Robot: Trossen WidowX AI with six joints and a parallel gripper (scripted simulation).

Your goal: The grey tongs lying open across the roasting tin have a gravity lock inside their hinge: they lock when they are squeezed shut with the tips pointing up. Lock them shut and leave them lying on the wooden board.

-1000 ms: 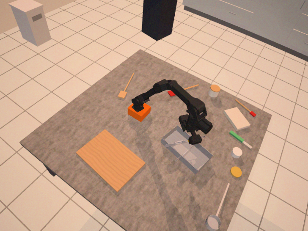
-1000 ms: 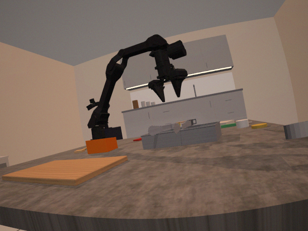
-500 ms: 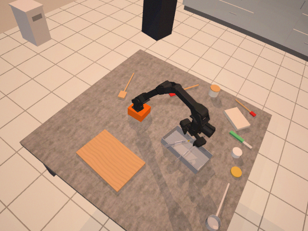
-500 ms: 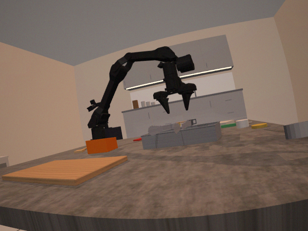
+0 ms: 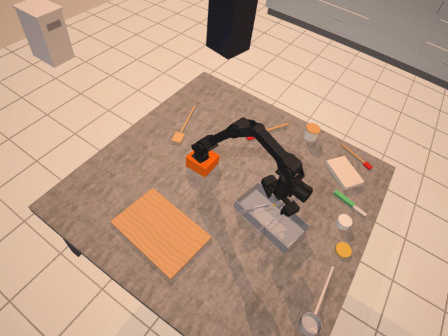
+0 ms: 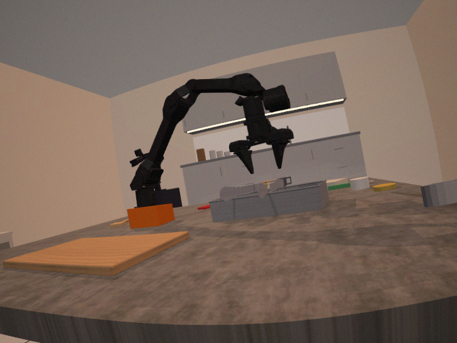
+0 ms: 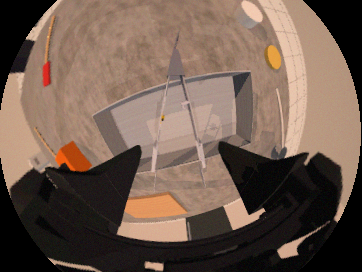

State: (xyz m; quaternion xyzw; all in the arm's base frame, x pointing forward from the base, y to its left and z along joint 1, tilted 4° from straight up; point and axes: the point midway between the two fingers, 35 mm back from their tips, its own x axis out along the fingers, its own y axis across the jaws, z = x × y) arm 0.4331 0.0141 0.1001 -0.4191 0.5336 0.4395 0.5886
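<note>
The grey tongs (image 5: pixel 260 207) (image 6: pixel 240 190) (image 7: pixel 175 65) lie open in a V across the roasting tin (image 5: pixel 297 237) (image 6: pixel 302 199) (image 7: pixel 243 105). In the wrist view their hinge end lies over the tin's far rim, and the two arms spread over the near rim, towards the board. One arm bears a small yellow mark (image 5: pixel 274 205) (image 7: pixel 162 118). My gripper (image 5: pixel 276 202) (image 6: pixel 265 170) (image 7: pixel 180 147) is wide open and empty, pointing down above the tongs, clear of them. It partly hides them in the top view. The wooden board (image 5: pixel 159 231) (image 6: pixel 95 250) (image 7: pixel 155 205) bears nothing.
The orange base block (image 5: pixel 204 168) (image 6: pixel 151 217) (image 7: pixel 73 156) stands behind the board. Beyond the tin are a white tub (image 5: pixel 343 222) (image 7: pixel 250 15), a yellow disc (image 5: pixel 343 250) (image 7: pixel 273 57), a green-handled tool (image 5: pixel 344 198) and a pale block (image 5: pixel 343 172). A long-handled pan (image 5: pixel 309 324) lies at the front right.
</note>
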